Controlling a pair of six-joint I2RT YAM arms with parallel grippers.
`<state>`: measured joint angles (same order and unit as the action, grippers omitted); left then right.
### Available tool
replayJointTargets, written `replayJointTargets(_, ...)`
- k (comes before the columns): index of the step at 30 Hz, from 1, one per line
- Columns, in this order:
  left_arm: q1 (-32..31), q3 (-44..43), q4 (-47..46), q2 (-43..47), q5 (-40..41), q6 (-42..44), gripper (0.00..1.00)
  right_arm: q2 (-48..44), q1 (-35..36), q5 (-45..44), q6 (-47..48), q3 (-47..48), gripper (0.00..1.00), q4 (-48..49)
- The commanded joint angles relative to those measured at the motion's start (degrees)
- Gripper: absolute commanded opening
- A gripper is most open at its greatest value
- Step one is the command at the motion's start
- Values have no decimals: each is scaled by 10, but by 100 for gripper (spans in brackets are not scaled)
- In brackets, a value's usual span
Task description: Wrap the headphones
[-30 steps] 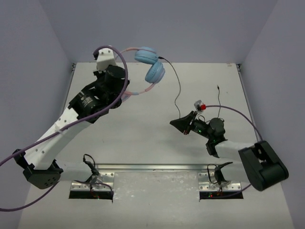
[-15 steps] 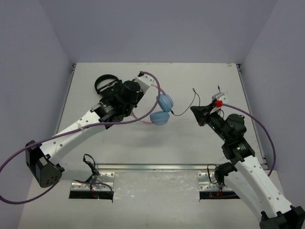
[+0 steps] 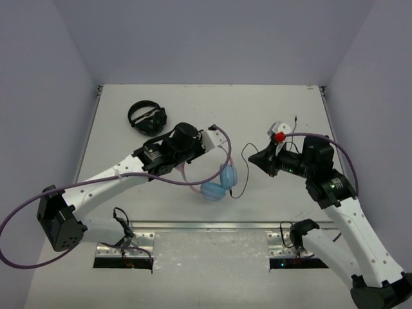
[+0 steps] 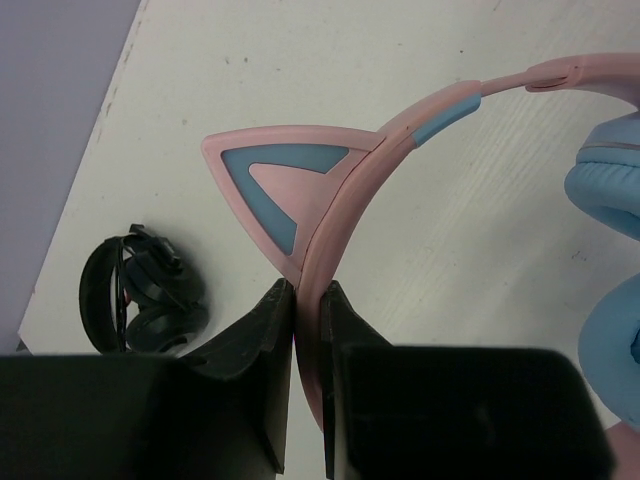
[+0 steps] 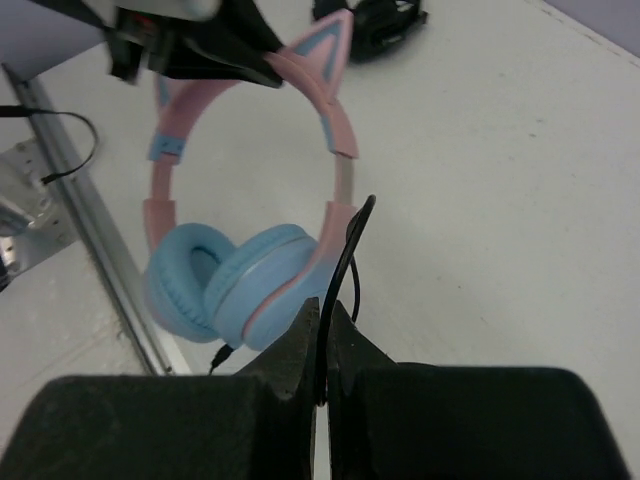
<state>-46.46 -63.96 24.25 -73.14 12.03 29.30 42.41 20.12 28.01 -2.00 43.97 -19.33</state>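
The headphones have a pink cat-ear headband (image 4: 340, 210) and light blue ear cups (image 3: 219, 183). My left gripper (image 3: 192, 161) is shut on the headband just below a cat ear, as the left wrist view (image 4: 307, 300) shows. It holds the headphones over the front middle of the table with the cups hanging low. My right gripper (image 3: 254, 159) is shut on the thin black cable (image 5: 350, 240), to the right of the cups (image 5: 230, 280). The cable (image 3: 242, 174) loops from the cups up to the right gripper (image 5: 325, 315).
All-black headphones (image 3: 147, 118) lie at the back left of the table, also in the left wrist view (image 4: 140, 300). A metal rail (image 3: 206, 225) runs along the near table edge, just below the hanging cups. Walls enclose the table at the left, back and right.
My left arm swung the headphones from the back of the table down to the front middle, uncovering the black headphones. My right gripper moved right, then slightly back left, still pinching the cable.
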Motion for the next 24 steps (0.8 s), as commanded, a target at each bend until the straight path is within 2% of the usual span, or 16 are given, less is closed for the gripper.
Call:
replayJointTargets(1, -7, 0, -51, 2, -39, 11, 0, -6, 2, 177, 65, 59, 1, -36)
replayJointTargets(4, -7, -1, -47, -4, -58, 11, 0, 27, 2, 214, 98, 110, 1, -97)
replayJointTargets(9, -13, -21, -9, -21, -139, 5, 0, 93, 2, 179, 126, 167, 1, -121)
replayJointTargets(12, -21, -40, 10, -26, -209, 1, 0, 117, 2, 167, 119, 169, 1, -84)
replayJointTargets(16, -35, -41, 13, -15, -241, -2, 0, 125, 2, 120, 97, 144, 1, -21)
replayJointTargets(21, -36, -34, 4, 20, -274, -6, 1, 111, 2, 14, 61, 80, 1, 60)
replayJointTargets(24, -36, -34, 0, 34, -301, -7, 0, 118, 2, -13, 43, 65, 1, 76)
